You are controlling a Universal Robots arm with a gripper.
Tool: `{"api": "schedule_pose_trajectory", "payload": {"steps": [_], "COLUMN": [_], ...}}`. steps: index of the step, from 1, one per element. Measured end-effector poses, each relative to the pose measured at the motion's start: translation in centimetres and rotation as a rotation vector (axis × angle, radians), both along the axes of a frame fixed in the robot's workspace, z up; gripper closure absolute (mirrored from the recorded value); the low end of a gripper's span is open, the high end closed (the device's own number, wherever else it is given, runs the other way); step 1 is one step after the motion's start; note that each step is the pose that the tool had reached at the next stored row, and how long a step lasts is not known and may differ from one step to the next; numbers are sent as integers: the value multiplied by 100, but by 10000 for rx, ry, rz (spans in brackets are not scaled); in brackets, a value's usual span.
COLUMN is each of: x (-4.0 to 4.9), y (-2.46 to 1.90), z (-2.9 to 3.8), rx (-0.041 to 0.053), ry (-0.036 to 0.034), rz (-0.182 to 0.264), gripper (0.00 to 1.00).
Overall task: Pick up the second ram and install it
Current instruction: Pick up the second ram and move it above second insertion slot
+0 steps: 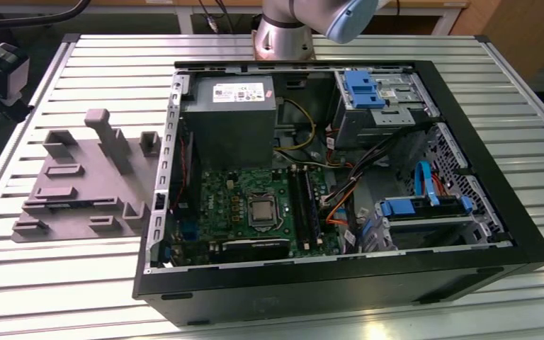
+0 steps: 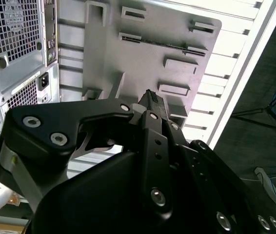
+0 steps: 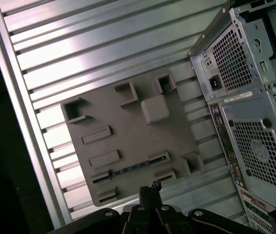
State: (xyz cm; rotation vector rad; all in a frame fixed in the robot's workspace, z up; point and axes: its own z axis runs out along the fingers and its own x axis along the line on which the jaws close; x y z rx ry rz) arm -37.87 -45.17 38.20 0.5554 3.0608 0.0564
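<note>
1. Tabletop of ribbed aluminium slats carries a grey moulded holder plate in the exterior view. A black sheet-metal computer case stands open just beside the plate.
2. In the second wrist view the black tool hangs above the plate, fingers drawn together and empty. The second ram, thin and dark, stands edge-up in a slot of the plate.
3. In the first wrist view the second ram shows bluish chips. The pick-up is not yet made. I judge a grasp needs the tool opened and squared to that thin edge.
</note>
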Motion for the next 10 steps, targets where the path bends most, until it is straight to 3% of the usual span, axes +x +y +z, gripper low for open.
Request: {"api": "schedule_pose_trajectory", "payload": {"steps": [8,10], "x": [0,0], "y": [0,0], "z": [-1,-4], "rx": [0,0], "ry": [0,0], "rz": [-192,-588], "gripper": [89,89]}}
